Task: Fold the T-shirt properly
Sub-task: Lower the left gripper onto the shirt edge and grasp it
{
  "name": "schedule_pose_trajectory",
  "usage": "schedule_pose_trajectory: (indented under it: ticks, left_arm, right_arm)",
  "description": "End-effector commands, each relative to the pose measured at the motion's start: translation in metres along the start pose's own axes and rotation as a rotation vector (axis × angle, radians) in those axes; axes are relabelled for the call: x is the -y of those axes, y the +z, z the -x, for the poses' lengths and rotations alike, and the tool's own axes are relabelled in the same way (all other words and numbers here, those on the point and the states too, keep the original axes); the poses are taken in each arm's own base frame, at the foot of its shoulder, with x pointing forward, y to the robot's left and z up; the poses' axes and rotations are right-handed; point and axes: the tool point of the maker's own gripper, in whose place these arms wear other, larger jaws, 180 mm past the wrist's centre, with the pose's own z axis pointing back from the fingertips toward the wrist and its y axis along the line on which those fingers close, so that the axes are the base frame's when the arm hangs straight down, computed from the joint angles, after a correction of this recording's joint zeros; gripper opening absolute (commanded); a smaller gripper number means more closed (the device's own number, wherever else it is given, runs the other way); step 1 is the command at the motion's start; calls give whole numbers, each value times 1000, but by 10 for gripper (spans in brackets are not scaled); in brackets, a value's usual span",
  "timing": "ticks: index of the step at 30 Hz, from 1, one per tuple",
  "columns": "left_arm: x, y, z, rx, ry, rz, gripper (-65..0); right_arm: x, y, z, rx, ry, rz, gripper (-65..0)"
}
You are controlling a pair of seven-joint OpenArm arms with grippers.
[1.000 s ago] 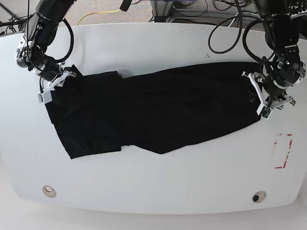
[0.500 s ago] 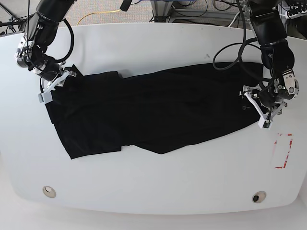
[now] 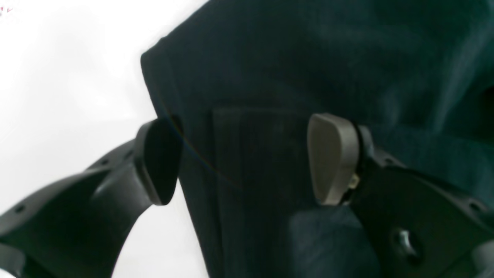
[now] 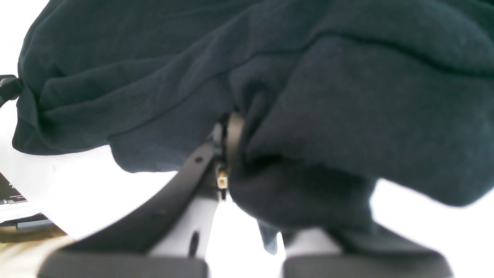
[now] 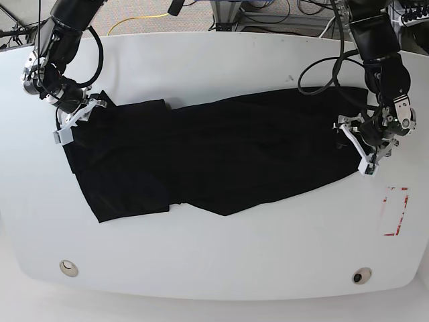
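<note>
The black T-shirt [image 5: 221, 154] lies spread lengthwise across the white table [image 5: 221, 255], with a folded flap at its left end. My left gripper [image 5: 355, 144] is at the shirt's right end and stands open. In the left wrist view its pads [image 3: 332, 158] straddle the T-shirt [image 3: 308, 58] near the cloth's edge, with nothing pinched. My right gripper [image 5: 76, 119] is at the shirt's upper left corner. The right wrist view shows it [image 4: 231, 154] shut on a bunched fold of the T-shirt [image 4: 347, 96].
A red-outlined rectangle [image 5: 394, 211] is marked on the table right of the shirt. Two round holes [image 5: 68, 268] [image 5: 362, 276] sit near the front edge. Cables [image 5: 322, 60] loop along the back right.
My left gripper has opened and shifted slightly left over the shirt's right end, its arm swinging round. The right gripper and the shirt's left end have stayed put.
</note>
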Motion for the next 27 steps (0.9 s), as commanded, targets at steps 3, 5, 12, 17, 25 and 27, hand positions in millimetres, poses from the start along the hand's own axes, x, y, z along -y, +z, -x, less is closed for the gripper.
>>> schedule_pose_trajectory:
  ticks: [3,5,12,17,25,27]
  left_arm:
    - [-2,3,-8,21,-36,13,-190]
    - [-2,3,-7,17,-37,14,-218]
    - [1,4,0,6,-55,26,-457]
    - [-2,12,-3,21,-81,7,-551]
    - [5,49,-25,108,-210,-54,-550]
    - [8,54,-23,110,-228,-60,-550]
  right_arm:
    - [-1,6,-18,51,26,-5,-650]
    - [-1,6,-18,51,26,-5,-650]
    - [-2,6,-19,54,26,-5,-650]
    - [-2,5,-20,53,26,-6,-650]
    - [-2,5,-20,53,26,-6,-650]
    - [-3,5,-19,53,25,-8,-650]
